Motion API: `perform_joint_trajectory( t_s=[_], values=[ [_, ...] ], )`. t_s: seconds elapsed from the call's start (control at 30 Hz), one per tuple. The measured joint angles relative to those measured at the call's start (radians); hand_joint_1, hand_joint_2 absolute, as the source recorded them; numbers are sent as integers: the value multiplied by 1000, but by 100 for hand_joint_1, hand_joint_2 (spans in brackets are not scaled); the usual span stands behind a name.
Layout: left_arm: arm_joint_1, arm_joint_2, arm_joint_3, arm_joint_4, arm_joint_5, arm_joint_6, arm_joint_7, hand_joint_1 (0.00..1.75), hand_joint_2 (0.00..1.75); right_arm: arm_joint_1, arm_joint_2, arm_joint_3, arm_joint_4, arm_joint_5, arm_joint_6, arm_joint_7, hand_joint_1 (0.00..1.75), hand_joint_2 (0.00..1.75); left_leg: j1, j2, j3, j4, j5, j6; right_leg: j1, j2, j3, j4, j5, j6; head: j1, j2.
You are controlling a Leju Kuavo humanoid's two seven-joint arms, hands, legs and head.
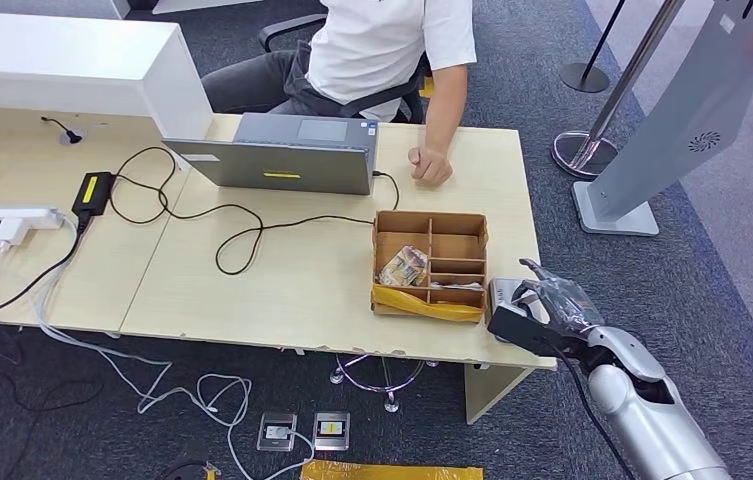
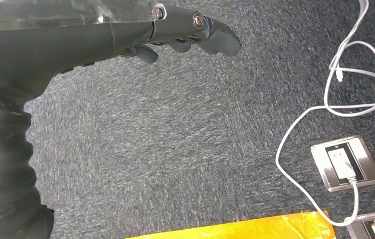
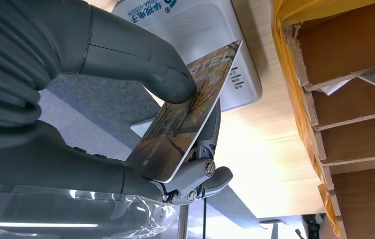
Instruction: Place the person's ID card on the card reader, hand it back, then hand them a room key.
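Autumn-printed card (image 3: 185, 124) sits pinched in the right hand (image 3: 140, 99), seemingly just above the white card reader (image 3: 210, 35).

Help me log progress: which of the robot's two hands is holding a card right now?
The right hand: it pinches a picture-printed card over the white card reader. The left hand hangs over carpet.

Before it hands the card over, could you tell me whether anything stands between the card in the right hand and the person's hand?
The cardboard box lies roughly between the card held by the right hand and the person's hand on the table.
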Motion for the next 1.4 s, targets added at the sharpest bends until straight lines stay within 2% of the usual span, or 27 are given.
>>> perform_joint_trajectory(
  t_s=[1.4],
  values=[
    [2,-10,0,0,-3,10,4,0,175,46,10,-1,8,4,-13,-12,175,175,0,0,1,0,0,0,0,0,1,0,0,0,0,0]
  ],
)
